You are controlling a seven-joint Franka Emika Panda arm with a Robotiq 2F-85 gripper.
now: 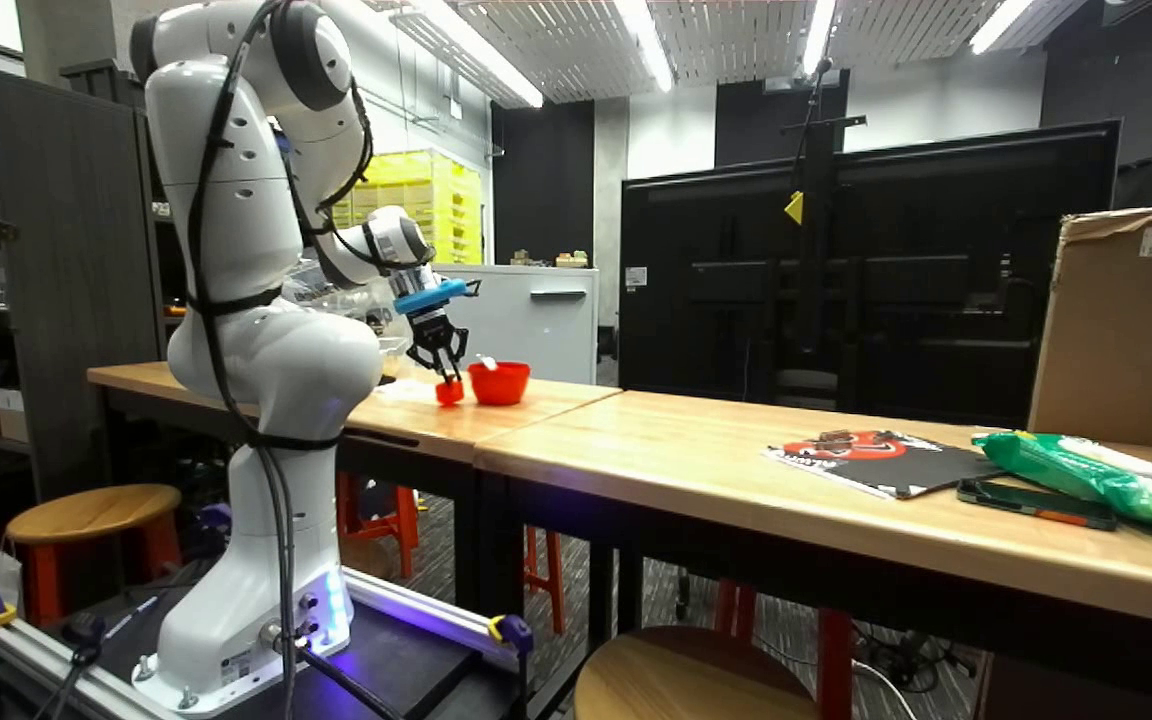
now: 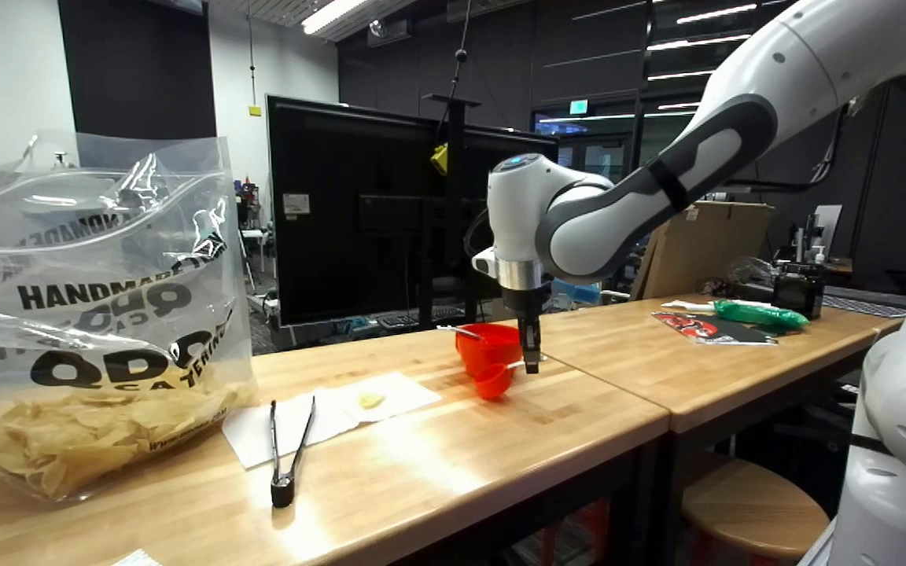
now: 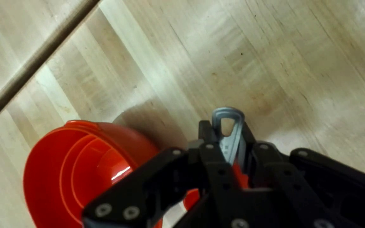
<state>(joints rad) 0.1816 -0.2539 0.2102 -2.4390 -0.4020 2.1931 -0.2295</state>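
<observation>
A red measuring cup (image 2: 492, 382) with a grey metal handle (image 3: 231, 142) is at my gripper. The gripper (image 3: 226, 131), also in both exterior views (image 1: 451, 376) (image 2: 532, 368), is shut on the handle. The handle's looped end sticks out past the fingertips. The cup hangs low over the wooden table; I cannot tell if it touches. In the wrist view the fingers hide most of the cup. A red bowl (image 3: 84, 171) stands close beside the gripper, also in both exterior views (image 1: 501, 384) (image 2: 484, 350). A light-coloured handle (image 2: 453, 329) crosses its rim.
A clear bag of chips (image 2: 99, 432), black tongs (image 2: 282, 483) and white paper (image 2: 296, 428) with a chip (image 2: 370, 400) lie on the table (image 2: 453, 440). A magazine (image 1: 866, 458), green packet (image 1: 1086, 470) and black device (image 1: 1036, 503) lie on the adjoining table. A cardboard box (image 1: 1126, 330) stands behind.
</observation>
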